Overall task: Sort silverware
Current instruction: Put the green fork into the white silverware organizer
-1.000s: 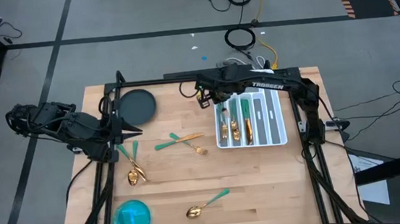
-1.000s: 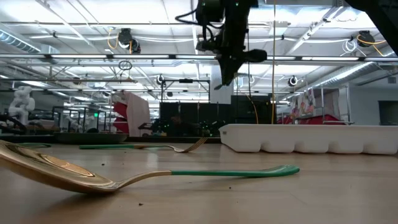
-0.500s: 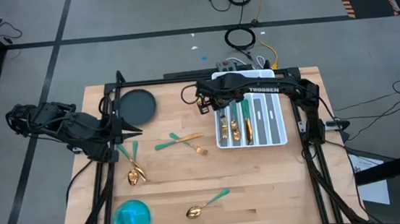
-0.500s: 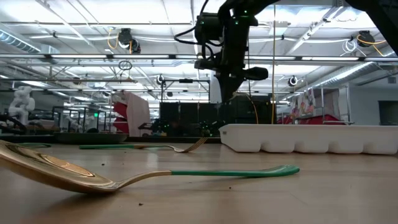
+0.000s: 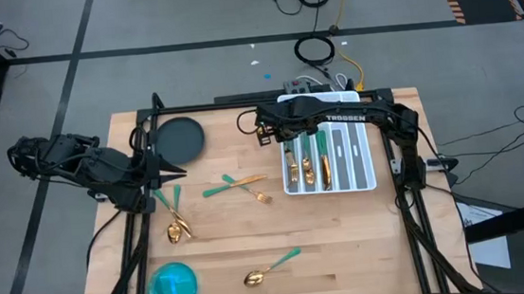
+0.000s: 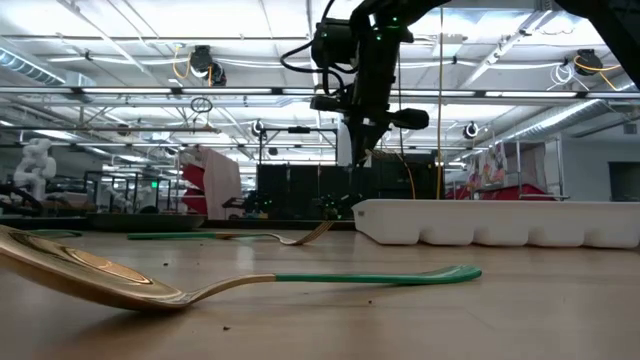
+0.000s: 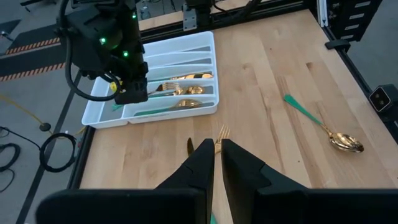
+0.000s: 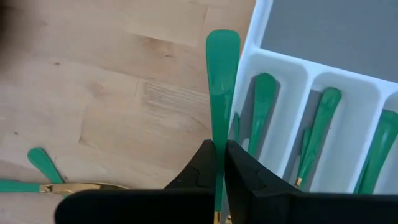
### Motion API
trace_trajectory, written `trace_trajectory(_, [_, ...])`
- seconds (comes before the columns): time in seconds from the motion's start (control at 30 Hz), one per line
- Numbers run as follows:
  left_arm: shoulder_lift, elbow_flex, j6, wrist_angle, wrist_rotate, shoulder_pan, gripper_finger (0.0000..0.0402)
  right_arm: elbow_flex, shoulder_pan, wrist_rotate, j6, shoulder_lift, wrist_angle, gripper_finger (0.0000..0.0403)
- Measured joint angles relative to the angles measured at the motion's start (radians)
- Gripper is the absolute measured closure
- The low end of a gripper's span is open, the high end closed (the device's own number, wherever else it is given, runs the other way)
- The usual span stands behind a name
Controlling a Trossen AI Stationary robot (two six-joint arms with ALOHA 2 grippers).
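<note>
While the right arm reaches over the tray's far corner, the scene reads as follows.

Right gripper (image 8: 219,163): fingers pressed together on a slim green handle (image 8: 221,81), holding the utensil above the wooden table (image 5: 346,235) right at the outer wall of the white tray (image 5: 366,162); its head is hidden behind the fingers.

Left gripper (image 7: 216,163): fingers nearly together with a thin slit between them, nothing held, hovering at the table's left side beside the dark plate (image 5: 179,138).

Silverware in tray: several gold-headed pieces (image 5: 308,169) lie lengthwise in the compartments nearest the held utensil, green handles toward the far end.

Silverware on table: two crossed pieces (image 5: 239,183) at the centre, a spoon and a knife near the left gripper, one spoon (image 5: 271,268) near the front edge.

Materials: pale wood-grain tabletop; smooth moulded plastic tray with long narrow slots; shiny gold metal heads; flat, round-tipped handles; a round blue dish (image 5: 172,286) at the front left corner.

Change: since a second ago the right gripper has dropped lower; the left arm has stayed put.
</note>
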Motion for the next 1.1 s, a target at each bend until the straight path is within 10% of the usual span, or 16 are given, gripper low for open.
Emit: trace_trajectory(1.1, [0.000,0.000,-0.001,-0.013,0.000,0.000,0.0363,-0.234,-0.007,-0.036,0.081,-0.006,0.212,0.0403])
